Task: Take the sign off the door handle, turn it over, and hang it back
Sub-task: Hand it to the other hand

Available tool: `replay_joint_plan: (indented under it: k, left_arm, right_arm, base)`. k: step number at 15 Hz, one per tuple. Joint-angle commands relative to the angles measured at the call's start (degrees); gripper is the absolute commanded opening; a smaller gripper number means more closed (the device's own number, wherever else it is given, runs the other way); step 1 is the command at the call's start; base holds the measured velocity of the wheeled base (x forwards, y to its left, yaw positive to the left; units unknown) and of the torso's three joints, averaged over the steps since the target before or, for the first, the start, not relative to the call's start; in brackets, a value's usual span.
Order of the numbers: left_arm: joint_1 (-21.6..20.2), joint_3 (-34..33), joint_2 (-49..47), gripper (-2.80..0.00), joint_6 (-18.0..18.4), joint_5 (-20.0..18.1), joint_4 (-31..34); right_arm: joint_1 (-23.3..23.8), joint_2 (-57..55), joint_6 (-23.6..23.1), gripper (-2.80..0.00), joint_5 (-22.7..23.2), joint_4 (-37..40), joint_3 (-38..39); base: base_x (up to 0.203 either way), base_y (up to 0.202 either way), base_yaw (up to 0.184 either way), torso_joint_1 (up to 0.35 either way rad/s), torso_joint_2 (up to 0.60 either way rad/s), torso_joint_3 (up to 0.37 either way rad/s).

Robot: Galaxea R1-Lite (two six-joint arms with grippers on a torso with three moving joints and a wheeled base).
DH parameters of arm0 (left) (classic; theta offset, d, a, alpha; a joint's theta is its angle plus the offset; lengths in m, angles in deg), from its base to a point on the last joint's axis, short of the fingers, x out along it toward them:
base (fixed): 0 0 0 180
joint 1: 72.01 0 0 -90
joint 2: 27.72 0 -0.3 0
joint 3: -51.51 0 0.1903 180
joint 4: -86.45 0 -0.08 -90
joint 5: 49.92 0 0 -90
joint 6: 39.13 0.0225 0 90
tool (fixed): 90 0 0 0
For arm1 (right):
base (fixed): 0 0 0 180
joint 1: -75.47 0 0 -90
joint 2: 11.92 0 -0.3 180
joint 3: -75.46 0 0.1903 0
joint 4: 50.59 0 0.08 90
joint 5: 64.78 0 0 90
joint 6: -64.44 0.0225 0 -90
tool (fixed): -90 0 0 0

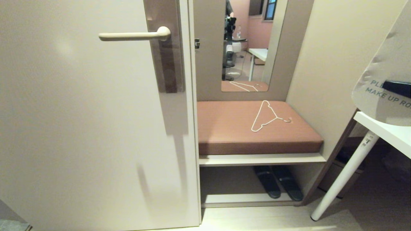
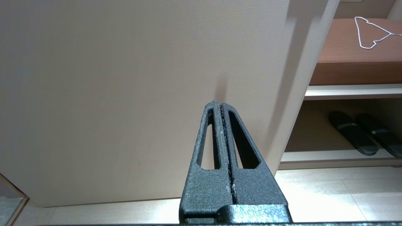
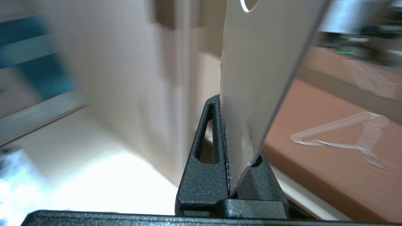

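Now | right gripper [image 3: 224,100] clenched on sign [image 1: 385,80], far right of frame | door handle [image 1: 135,35] bare, upper left | left gripper [image 2: 220,105] clenched, empty

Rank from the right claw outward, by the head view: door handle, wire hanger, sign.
1. The sign, clamped in the right claw at the right edge.
2. The wire hanger, on the brown bench cushion, centre.
3. The door handle, bare, upper left.

White face of the sign [image 1: 382,80] at three o'clock in the head view, teal lettering cut off, readable "PLE", "MAKE UP RO"
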State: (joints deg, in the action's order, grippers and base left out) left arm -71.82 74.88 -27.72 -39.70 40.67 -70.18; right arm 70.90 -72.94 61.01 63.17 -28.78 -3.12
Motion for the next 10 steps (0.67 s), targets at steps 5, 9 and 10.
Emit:
replay_joint_plan:
  k: [5, 9, 10]
  left_arm:
    - [0.0, 0.0, 0.0, -2.8, 0.1, 0.0, 0.0]
    - [0.1, 0.0, 0.0, -2.8, 0.7, -0.2, 0.0]
    - [0.1, 0.0, 0.0, -2.8, 1.4, -0.4, -0.3]
  right_arm:
    - [-6.2, -7.6, 0.0, -2.8, 7.1, 0.0, -2.0]
    - [-11.0, -15.7, 0.2, -2.8, 8.0, 0.0, -7.4]
    - [-12.4, -17.6, 0.3, -2.8, 8.2, -0.1, -8.9]
  base:
    - [0.0, 0.0, 0.0, 0.0, 0.0, 0.0]
    - [0.0, 0.0, 0.0, 0.0, 0.0, 0.0]
    - [0.0, 0.0, 0.0, 0.0, 0.0, 0.0]
